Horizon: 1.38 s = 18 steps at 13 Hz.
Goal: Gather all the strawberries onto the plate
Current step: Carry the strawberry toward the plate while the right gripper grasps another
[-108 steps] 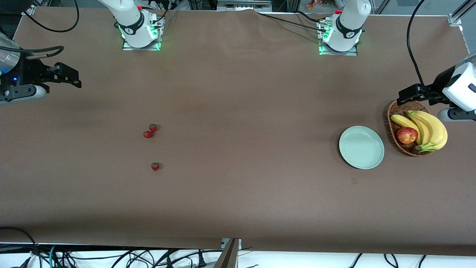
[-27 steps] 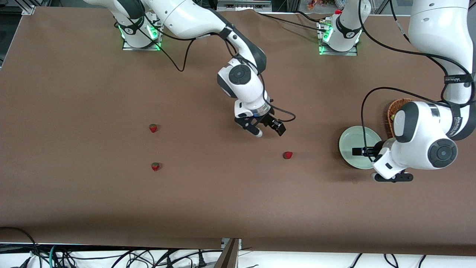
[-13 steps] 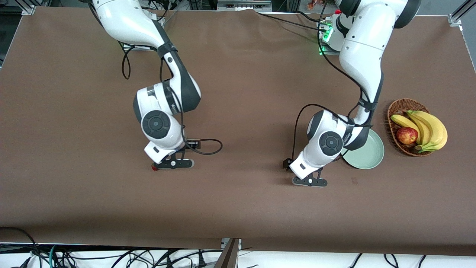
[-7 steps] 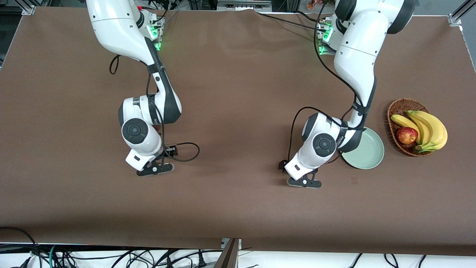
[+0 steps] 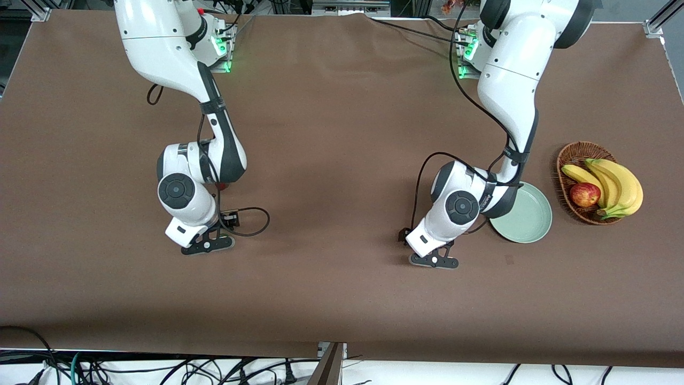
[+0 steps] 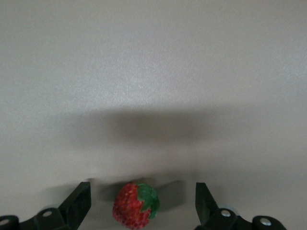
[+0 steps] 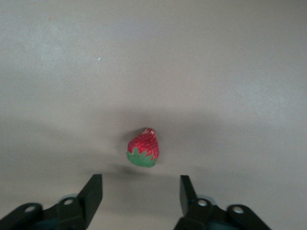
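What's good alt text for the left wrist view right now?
A small red strawberry with a green leafy cap lies on the bare table, between the two black fingers of the open left gripper. A soft shadow falls on the table just above it in the picture.

A strawberry [image 6: 135, 211] is seen lying on the plain tabletop [image 6: 153, 72], between the two dark fingers [image 6: 76, 207] of the left gripper [image 6: 142, 206]. The fingers are spread wide, with a clear gap left on each side of the berry, so neither is touching it. The berry sits somewhat closer to one finger than the other. Its green cap is turned toward the more distant finger. A soft shadow is cast on the surface past the fingertips.
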{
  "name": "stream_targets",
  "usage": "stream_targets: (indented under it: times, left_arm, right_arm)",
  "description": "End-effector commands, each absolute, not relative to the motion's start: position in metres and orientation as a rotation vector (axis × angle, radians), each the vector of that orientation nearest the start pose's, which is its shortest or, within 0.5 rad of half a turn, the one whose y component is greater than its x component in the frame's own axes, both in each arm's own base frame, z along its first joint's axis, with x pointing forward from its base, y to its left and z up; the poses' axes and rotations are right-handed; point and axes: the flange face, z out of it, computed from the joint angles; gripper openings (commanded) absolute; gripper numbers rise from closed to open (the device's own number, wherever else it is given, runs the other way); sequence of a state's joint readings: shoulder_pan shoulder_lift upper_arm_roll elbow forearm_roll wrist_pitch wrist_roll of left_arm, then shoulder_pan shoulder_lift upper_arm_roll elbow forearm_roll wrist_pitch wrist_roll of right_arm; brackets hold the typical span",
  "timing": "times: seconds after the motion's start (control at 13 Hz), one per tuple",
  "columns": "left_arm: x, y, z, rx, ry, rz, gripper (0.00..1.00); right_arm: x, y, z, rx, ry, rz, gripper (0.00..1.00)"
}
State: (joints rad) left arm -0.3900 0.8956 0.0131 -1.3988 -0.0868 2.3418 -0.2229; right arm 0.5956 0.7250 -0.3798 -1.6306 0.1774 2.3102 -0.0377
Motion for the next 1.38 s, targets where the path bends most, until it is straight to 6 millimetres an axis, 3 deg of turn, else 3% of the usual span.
stream_targets:
  times: [0.0, 0.38, 0.46, 0.54, 0.69, 0.84, 1.0, 1.15, 1.3]
  left_arm:
    - [0.681, -0.274, 0.173, -3.183, 0.180, -0.001, 0.73]
    - [0.681, -0.271, 0.176, -3.180, 0.179, 0.022, 0.14]
    - [0.683, -0.269, 0.179, -3.181, 0.172, 0.020, 0.07]
    - [0.689, -0.259, 0.185, -3.185, 0.154, 0.006, 0.07]
    - [0.700, -0.221, 0.200, -3.183, 0.160, 0.058, 0.08]
    - [0.709, -0.174, 0.221, -3.185, 0.271, 0.109, 0.12]
    - [0.705, -0.139, 0.240, -3.151, 0.420, 0.250, 0.10]
    - [0.697, -0.108, 0.244, -3.129, 0.586, 0.395, 0.08]
    - [0.692, -0.063, 0.239, -3.140, 0.585, 0.498, 0.09]
  right_arm:
    - [0.666, 0.174, 0.215, -3.194, -0.347, -0.072, 0.69]
    - [0.668, 0.176, 0.196, -3.163, -0.286, -0.081, 0.65]
    - [0.668, 0.176, 0.194, -3.164, -0.286, -0.084, 0.65]
    - [0.669, 0.175, 0.193, -3.165, -0.287, -0.106, 0.63]
    - [0.670, 0.175, 0.188, -3.169, -0.289, -0.116, 0.57]
    - [0.672, 0.177, 0.189, -3.169, -0.293, -0.123, 0.53]
    - [0.672, 0.177, 0.189, -3.168, -0.293, -0.125, 0.47]
    - [0.672, 0.177, 0.189, -3.168, -0.296, -0.123, 0.41]
    - [0.673, 0.177, 0.191, -3.168, -0.295, -0.128, 0.34]
